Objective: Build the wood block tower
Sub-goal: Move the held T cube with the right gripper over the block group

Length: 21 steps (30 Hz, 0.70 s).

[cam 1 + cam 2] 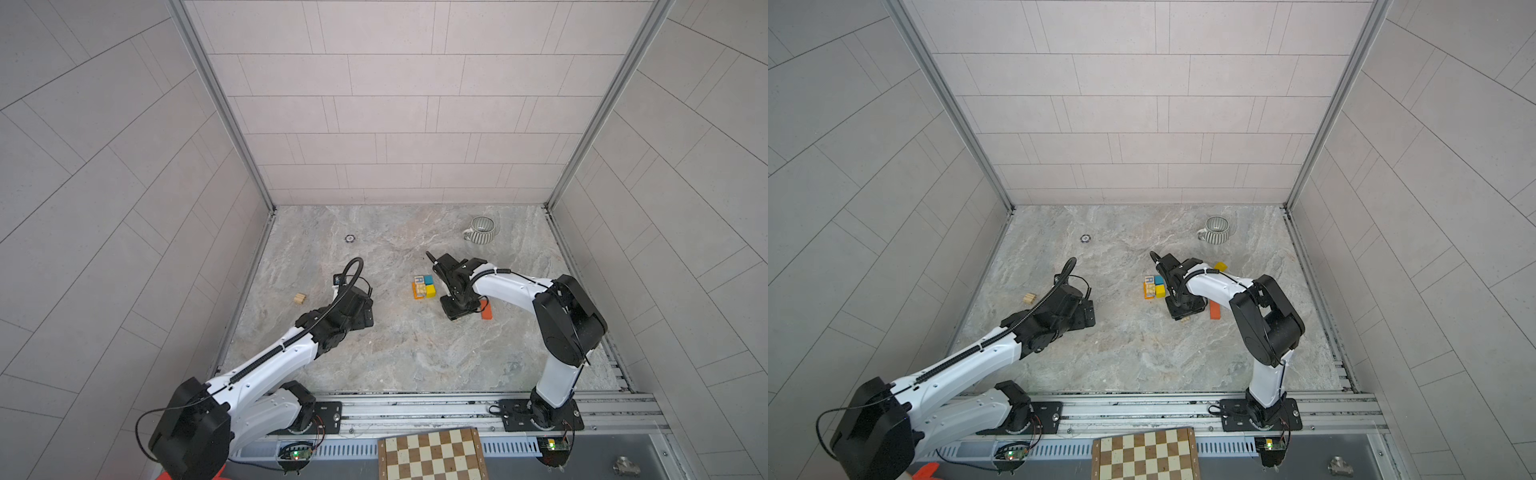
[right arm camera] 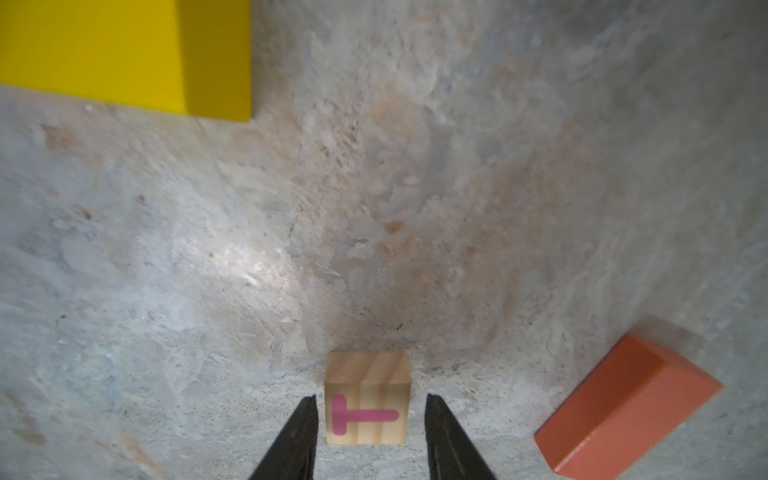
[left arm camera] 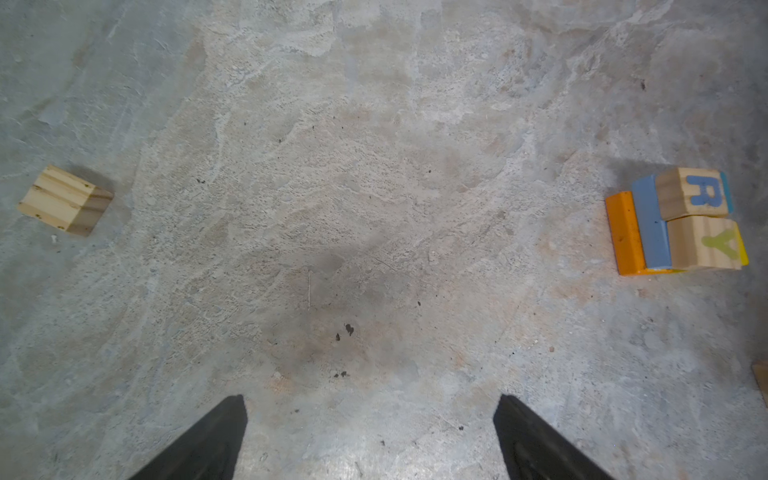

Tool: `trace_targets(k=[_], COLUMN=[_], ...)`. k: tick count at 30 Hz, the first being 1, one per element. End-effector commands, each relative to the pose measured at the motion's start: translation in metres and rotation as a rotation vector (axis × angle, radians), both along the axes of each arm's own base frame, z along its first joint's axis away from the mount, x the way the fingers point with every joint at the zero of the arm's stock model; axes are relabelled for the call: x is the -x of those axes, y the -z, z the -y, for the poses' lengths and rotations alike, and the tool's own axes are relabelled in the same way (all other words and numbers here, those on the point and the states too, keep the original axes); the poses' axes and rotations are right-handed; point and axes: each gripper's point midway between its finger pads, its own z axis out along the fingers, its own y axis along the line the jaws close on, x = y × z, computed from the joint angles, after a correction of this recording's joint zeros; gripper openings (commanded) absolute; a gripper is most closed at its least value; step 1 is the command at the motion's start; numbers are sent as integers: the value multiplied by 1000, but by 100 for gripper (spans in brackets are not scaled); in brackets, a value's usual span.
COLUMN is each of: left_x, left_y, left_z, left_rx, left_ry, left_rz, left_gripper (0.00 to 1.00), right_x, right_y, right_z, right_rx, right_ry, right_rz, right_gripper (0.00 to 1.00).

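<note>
Lettered cube [image 2: 368, 390] sits between the parted jaws of our right gripper [image 2: 370, 398] (neither touching); we centre, then close squarely. Left gripper [image 3: 370, 397] stands spread, empty.

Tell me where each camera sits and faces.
Both top views: high above the near rail, looking down on the table; left arm, right arm and the tower show.
Left wrist: on the left arm, looking down past the open left tool at bare table; tower and plain block at opposite edges.
Right wrist: low on the right arm, facing the T block between the tips of the open right tool; orange block beside.
Shared: tower in top views and left wrist; orange block in top views and right wrist.
</note>
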Motion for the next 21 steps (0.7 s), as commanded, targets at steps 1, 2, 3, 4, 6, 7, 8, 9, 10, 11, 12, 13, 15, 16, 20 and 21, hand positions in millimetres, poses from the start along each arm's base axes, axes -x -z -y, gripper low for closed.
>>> trace_targets(k=[1, 2, 3, 4, 6, 7, 8, 9, 10, 11, 12, 13, 15, 16, 20, 21], left_x=[-3, -2, -3, -3, -3, -3, -2, -2, -2, -2, -2, -2, -2, -1, -1, -1], left_y=[-1, 0, 0, 0, 1, 1, 1, 1, 1, 0, 0, 0, 1, 1, 0, -1], left_z=[3, 3, 3, 3, 3, 3, 3, 2, 3, 3, 2, 2, 2, 2, 2, 2], left_rx=[2, 3, 2, 2, 0, -1, -1, -2, -2, -1, 0, 3, 2, 2, 3, 5], left_ry=[4, 5, 5, 5, 5, 6, 6, 4, 5, 5, 3, 2, -1, -2, -2, -1], left_rz=[8, 5, 6, 6, 3, 1, 2, 2, 3, 4, 5, 6, 5, 3, 3, 4], left_gripper=[100, 100, 100, 100, 100, 100, 100, 100, 100, 100, 100, 100, 100, 100, 100, 100], right_x=[-2, -2, -2, -3, -3, -3, -3, -3, -3, -3, -3, -3, -3, -3, -3, -3], right_y=[0, 1, 1, 1, 3, 4, 4, 3, 3, 3, 3, 3, 3, 2, 0, -2], right_z=[2, 2, 2, 2, 2, 2, 2, 2, 3, 2, 3, 3, 4, 3, 4, 4], right_rx=[30, 32, 35, 36, 41, 42, 44, 44, 45, 44, 46, 47, 49, 49, 47, 44], right_ry=[5, 3, 2, 2, 1, 1, 0, 1, 1, 0, 1, 0, 1, 2, 6, 7], right_rz=[3, 3, 1, 0, -8, -8, -9, -8, -8, -7, -7, -9, -6, -5, 2, 6], right_gripper=[41, 40, 39, 39, 38, 37, 37, 36, 35, 34, 33, 33, 32, 31, 27, 27])
